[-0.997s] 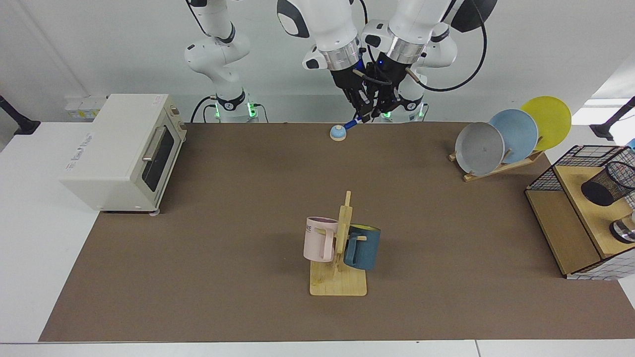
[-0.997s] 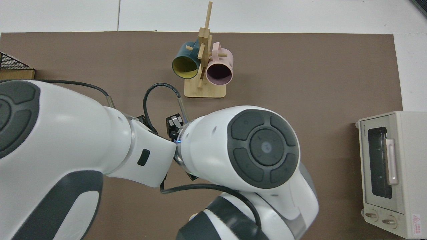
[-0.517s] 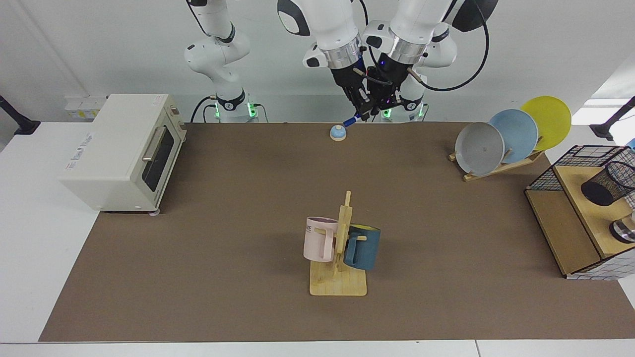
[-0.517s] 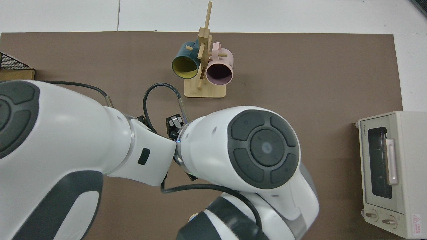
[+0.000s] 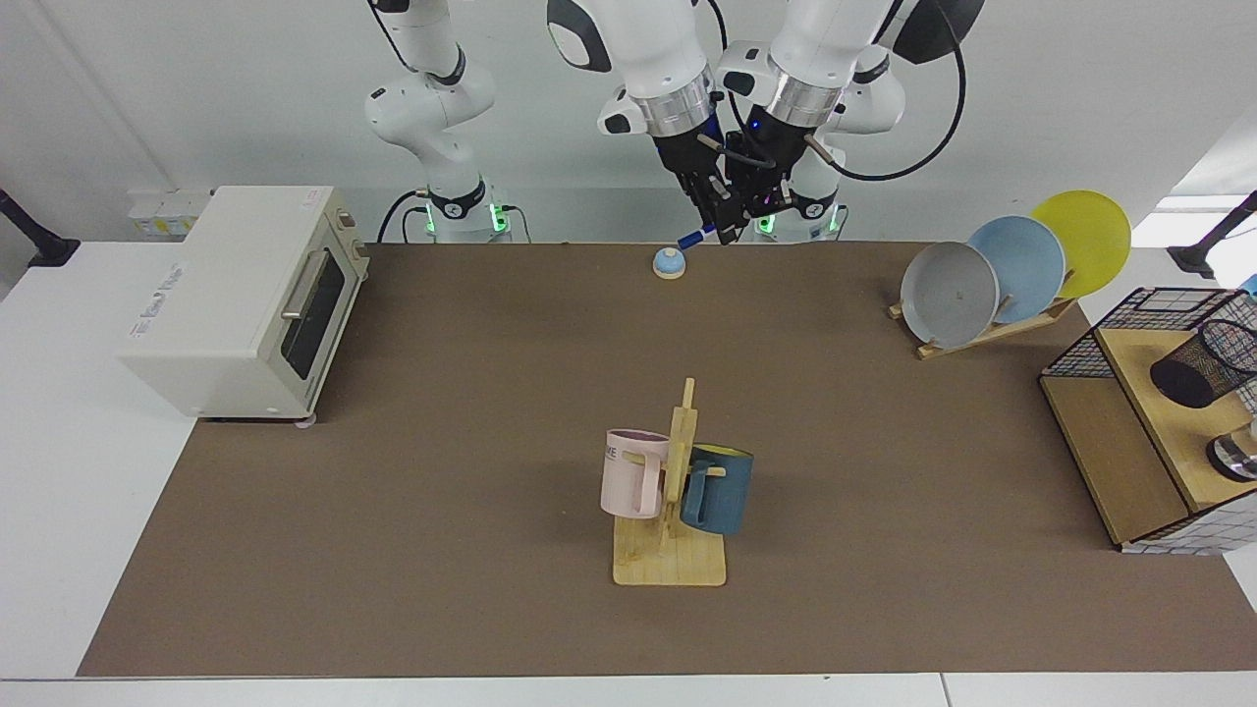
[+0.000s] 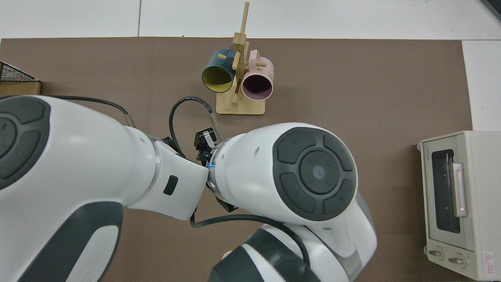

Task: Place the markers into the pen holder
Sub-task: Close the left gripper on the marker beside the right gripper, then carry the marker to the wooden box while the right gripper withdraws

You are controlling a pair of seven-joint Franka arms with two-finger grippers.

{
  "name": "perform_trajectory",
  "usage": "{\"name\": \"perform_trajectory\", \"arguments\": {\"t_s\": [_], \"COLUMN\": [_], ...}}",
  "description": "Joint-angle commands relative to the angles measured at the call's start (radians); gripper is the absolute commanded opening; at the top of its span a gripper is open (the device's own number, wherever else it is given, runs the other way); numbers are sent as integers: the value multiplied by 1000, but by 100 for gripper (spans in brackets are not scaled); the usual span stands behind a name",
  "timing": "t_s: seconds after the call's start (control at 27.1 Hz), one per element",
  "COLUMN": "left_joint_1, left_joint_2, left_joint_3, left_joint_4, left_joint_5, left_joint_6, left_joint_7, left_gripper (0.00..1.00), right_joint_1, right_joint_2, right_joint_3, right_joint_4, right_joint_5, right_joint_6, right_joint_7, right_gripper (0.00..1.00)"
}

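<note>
Facing view, arms: both arms lean together at top centre of the frame, wrists almost touching. The right arm comes from the base at the frame's left, the left arm from the base at the frame's right.
Facing view, marker: the marker (image 5: 695,237) hangs in the air at top centre, blue cap pointing down-left, above and just right of a small blue bell (image 5: 669,262) on the mat.
Facing view, change: a second ago the cap hung close over the bell; now it still does. The marker is lifted.
Facing view, right gripper: the right gripper (image 5: 709,218) is black, just above the marker; I cannot tell how its fingers stand.
Facing view, left gripper: the left gripper (image 5: 750,201) is pressed in beside it; I cannot tell which one holds the marker.
Facing view, holder: the pen holder (image 5: 1204,364), black mesh, lies tilted on a wooden shelf (image 5: 1159,407) at the far right edge, well apart from the marker. A long carry across the frame remains.
Top view, arms: two white arm bodies fill the lower left and centre, shifted only slightly.
Top view, marker: hidden beneath the arms; the holder is out of frame.
</note>
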Motion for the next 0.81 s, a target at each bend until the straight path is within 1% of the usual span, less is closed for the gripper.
{"name": "perform_trajectory", "arguments": {"t_s": [0.0, 0.18, 0.44, 0.55, 0.7, 0.78], "left_joint_1": [-7, -7, -4, -2, 1, 3], "left_joint_2": [-25, -25, -25, -25, -25, -26], "left_joint_3": [6, 7, 12, 16, 18, 19], "left_joint_4": [-30, -30, -30, -29, -27, -24], "left_joint_5": [0, 0, 0, 0, 15, 19], "left_joint_6": [3, 3, 3, 3, 3, 3], "left_joint_7": [13, 13, 12, 10, 9, 9], "left_gripper": [0, 0, 0, 0, 0, 0], "right_joint_1": [-2, -4, -8, -27, -71, -94], "right_joint_2": [-2, -2, -19, -52, -112, -131], "right_joint_3": [1, 1, -1, -10, -8, -10], "right_joint_4": [0, 0, -11, -48, -124, -152], "right_joint_5": [-3, -10, -16, -18, -18, -18], "right_joint_6": [17, 17, 0, -3, -6, -24], "right_joint_7": [-26, -34, -167, -224, -342, -409], "right_gripper": [99, 99, 99, 99, 99, 99]}}
